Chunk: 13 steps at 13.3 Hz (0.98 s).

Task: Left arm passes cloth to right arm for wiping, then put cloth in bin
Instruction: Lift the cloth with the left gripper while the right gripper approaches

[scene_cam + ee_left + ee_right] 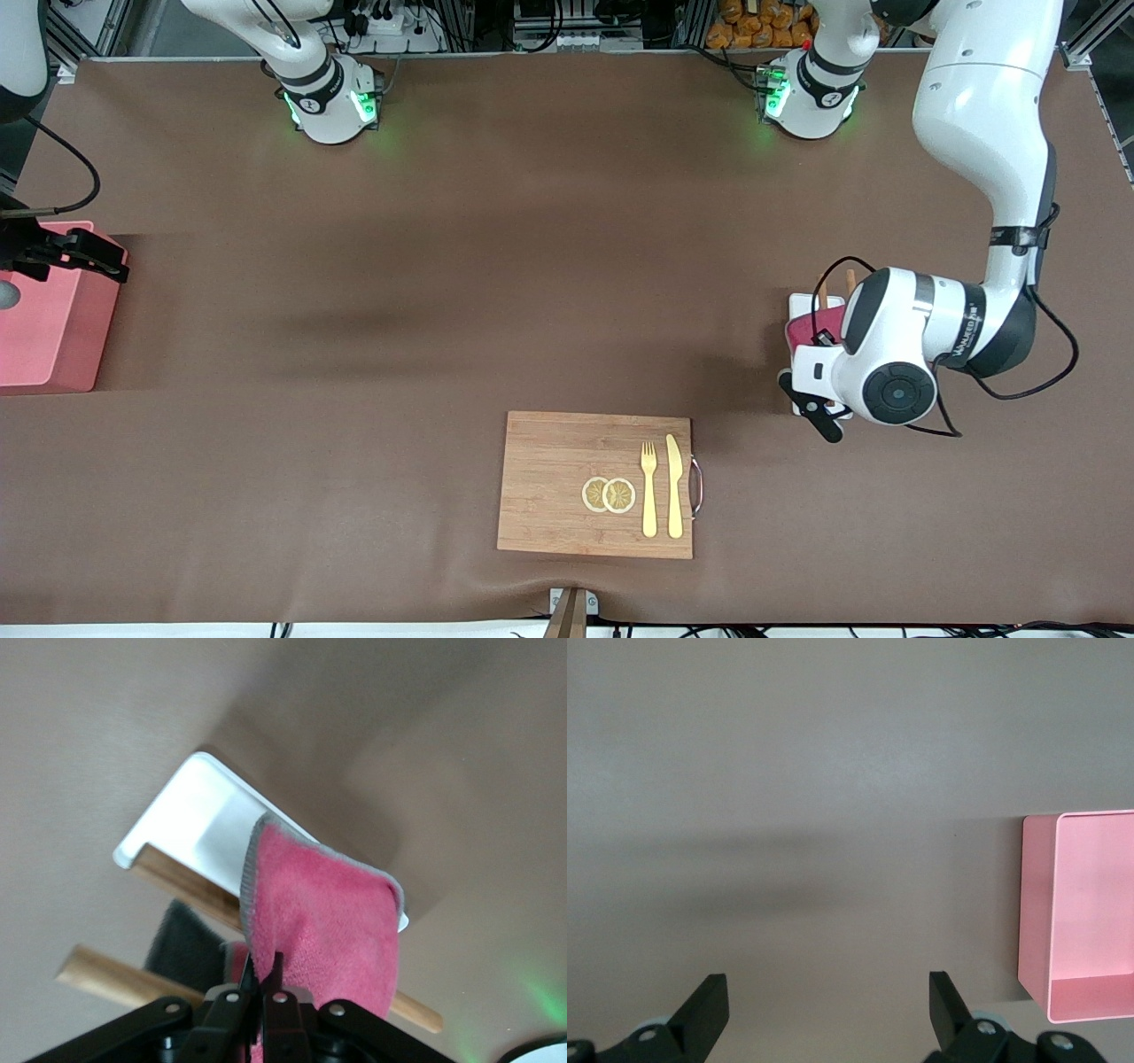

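Observation:
The crimson-pink cloth (328, 912) is lifted in a fold off the white cloth rack (190, 815), toward the left arm's end of the table. My left gripper (263, 970) is shut on the cloth's edge, right above the rack. From the front, the left arm's wrist covers most of the cloth (804, 330) and the rack (802, 306). My right gripper (828, 992) waits open and holds nothing, hanging by the edge of the salmon-pink bin (1090, 912). The bin (53, 328) stands at the right arm's end of the table, and its inside shows nothing.
Two wooden rods run lengthwise over the rack's base, with a dark grey piece (186, 943) between them. A wooden board (549, 478) near the front camera carries a fork (648, 487), a knife (675, 486) and two lemon slices (609, 494).

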{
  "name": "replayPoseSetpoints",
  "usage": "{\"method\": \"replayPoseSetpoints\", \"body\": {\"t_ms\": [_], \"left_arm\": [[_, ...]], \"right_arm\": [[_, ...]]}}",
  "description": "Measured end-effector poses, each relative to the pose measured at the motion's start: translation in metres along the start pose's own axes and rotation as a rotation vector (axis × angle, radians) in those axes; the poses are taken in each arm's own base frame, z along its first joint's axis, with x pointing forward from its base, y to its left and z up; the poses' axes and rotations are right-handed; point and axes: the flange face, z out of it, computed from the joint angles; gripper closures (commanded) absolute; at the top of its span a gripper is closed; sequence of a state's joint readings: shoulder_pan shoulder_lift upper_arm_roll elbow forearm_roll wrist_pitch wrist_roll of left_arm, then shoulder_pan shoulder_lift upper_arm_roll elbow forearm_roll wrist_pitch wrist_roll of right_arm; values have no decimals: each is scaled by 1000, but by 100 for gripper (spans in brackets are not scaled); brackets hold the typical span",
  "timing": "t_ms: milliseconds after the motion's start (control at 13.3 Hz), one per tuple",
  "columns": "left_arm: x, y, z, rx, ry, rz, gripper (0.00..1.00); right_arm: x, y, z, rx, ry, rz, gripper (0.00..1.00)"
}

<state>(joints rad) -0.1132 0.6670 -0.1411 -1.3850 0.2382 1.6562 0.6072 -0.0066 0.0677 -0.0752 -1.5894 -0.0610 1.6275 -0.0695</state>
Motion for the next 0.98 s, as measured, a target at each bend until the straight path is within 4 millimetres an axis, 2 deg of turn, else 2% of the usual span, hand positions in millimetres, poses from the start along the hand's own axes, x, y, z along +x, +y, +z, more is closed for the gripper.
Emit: {"method": "replayPoseSetpoints", "body": {"t_ms": [150, 300, 451, 601, 751, 976], "left_arm": [[-11, 6, -35, 20, 33, -25, 100], [-25, 25, -72, 25, 44, -56, 100], [-25, 50, -97, 19, 71, -92, 100], [-10, 86, -114, -2, 106, -139, 100], [13, 131, -125, -53, 136, -195, 100], [42, 202, -146, -180, 187, -302, 100]], "right_arm": [[-1, 0, 1, 3, -10, 5, 0], [-3, -3, 2, 26, -31, 57, 0], [-6, -10, 3, 83, -57, 154, 0], [-10, -25, 3, 150, -110, 288, 0], [-15, -48, -2, 180, -169, 403, 0], [-21, -107, -14, 228, -246, 608, 0]]}}
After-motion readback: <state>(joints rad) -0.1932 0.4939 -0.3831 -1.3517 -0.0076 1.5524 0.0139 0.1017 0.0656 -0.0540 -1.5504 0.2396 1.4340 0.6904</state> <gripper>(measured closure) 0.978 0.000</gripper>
